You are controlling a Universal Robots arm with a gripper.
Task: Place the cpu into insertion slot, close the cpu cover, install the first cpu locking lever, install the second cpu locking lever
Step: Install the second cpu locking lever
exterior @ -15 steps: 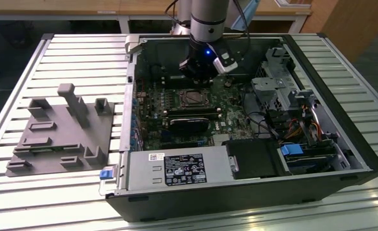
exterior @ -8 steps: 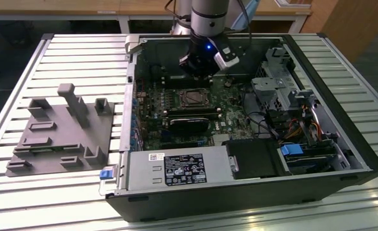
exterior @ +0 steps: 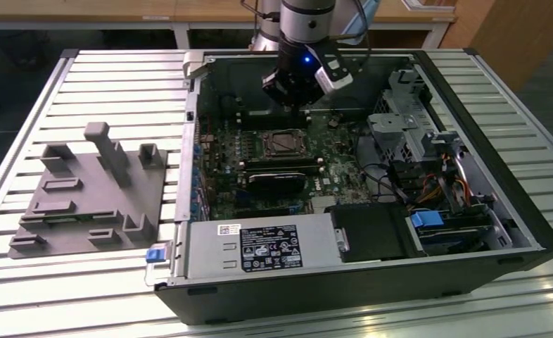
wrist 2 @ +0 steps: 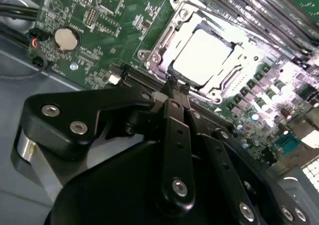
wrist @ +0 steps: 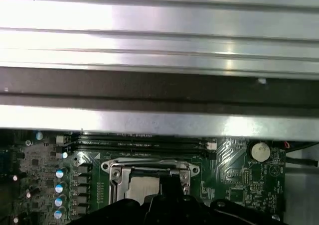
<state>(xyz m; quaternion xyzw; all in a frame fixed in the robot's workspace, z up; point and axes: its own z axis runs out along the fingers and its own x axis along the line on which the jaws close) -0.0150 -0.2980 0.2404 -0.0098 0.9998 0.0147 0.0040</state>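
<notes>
The cpu [wrist 2: 204, 56] lies flat in the insertion slot [exterior: 281, 143] on the green motherboard, its silver top bright. The cpu cover [wrist 2: 162, 43], a silver frame, lies down around it, and the chip shows through its window. In the first wrist view the cpu [wrist: 142, 187] and cover [wrist: 114, 172] sit just past the black fingers. My gripper [wrist 2: 177, 85] hangs over the socket's edge, its black fingers [wrist 2: 177, 135] drawn together at the tips by the cover's rim. Whether a thin lever sits between them I cannot tell. In the exterior view the gripper [exterior: 295, 98] is behind the socket.
The open computer case [exterior: 501, 211] surrounds the board. A drive cage and cables [exterior: 408, 134] stand at the exterior view's right, a power supply [exterior: 257, 248] in front, and memory slots [exterior: 276, 165] beside the socket. A grey fixture [exterior: 89, 190] rests on the slatted table at the exterior view's left.
</notes>
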